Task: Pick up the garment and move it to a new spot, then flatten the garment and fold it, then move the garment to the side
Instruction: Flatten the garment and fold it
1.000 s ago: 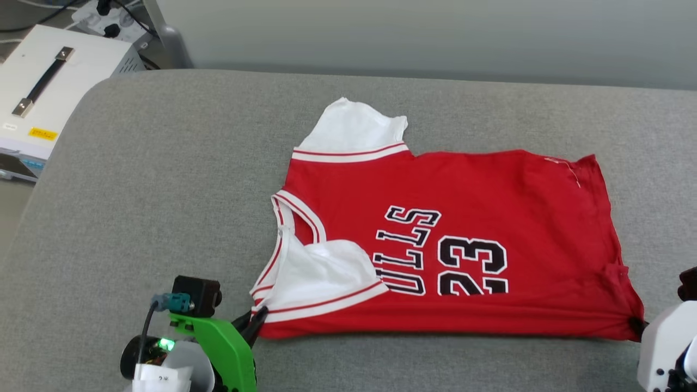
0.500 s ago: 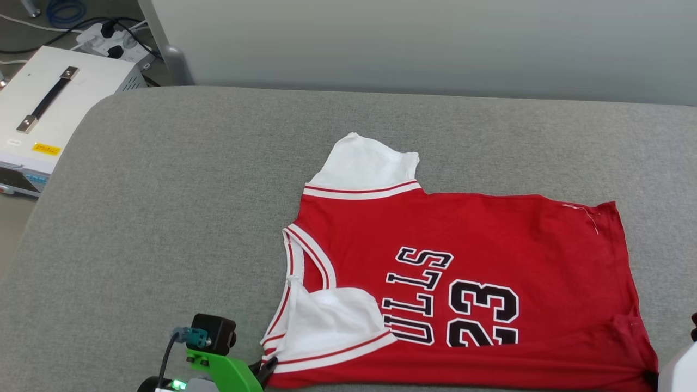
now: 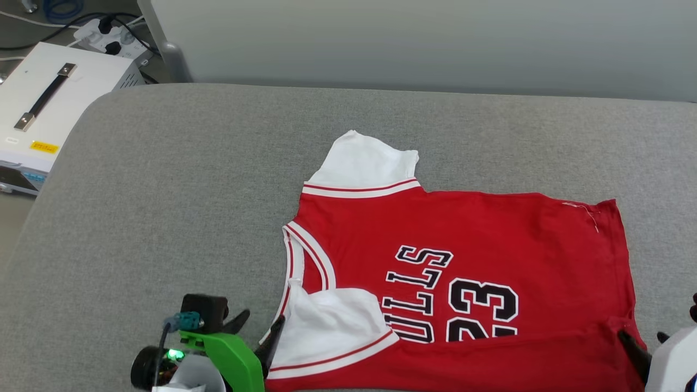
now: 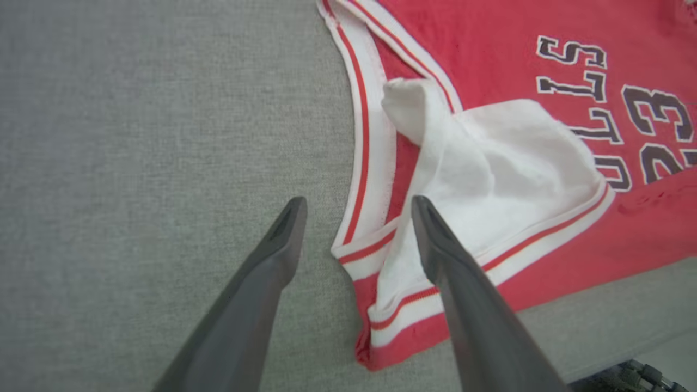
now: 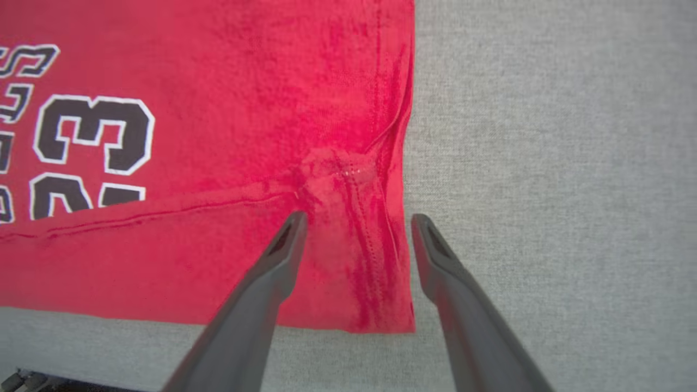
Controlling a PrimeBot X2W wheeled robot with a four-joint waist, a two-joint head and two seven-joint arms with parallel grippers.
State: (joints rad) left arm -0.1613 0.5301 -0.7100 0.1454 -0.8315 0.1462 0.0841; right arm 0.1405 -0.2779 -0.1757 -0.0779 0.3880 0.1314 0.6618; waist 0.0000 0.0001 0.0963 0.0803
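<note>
The garment (image 3: 463, 234), a red jersey with white sleeves and black "BULLS 23" lettering, lies flat on the grey padded surface (image 3: 163, 190). Its near edge is folded up over the bottom of the lettering, and the near white sleeve (image 4: 490, 163) lies folded over the chest. My left gripper (image 3: 258, 332) stands open at the near collar corner, its fingers either side of the striped trim (image 4: 359, 204). My right gripper (image 3: 647, 343) is open at the near hem corner, and the red cloth (image 5: 218, 136) lies loose between and under its fingers (image 5: 359, 219).
A white box with a black handle (image 3: 54, 92) and a power strip (image 3: 103, 32) sit off the surface's far left corner. A pale wall panel (image 3: 435, 38) runs along the back. The grey padding left of the jersey is bare.
Both grippers were shut on the jersey's near corners and have opened, letting the cloth go. The head camera has shifted, so the whole scene sits lower in view.
</note>
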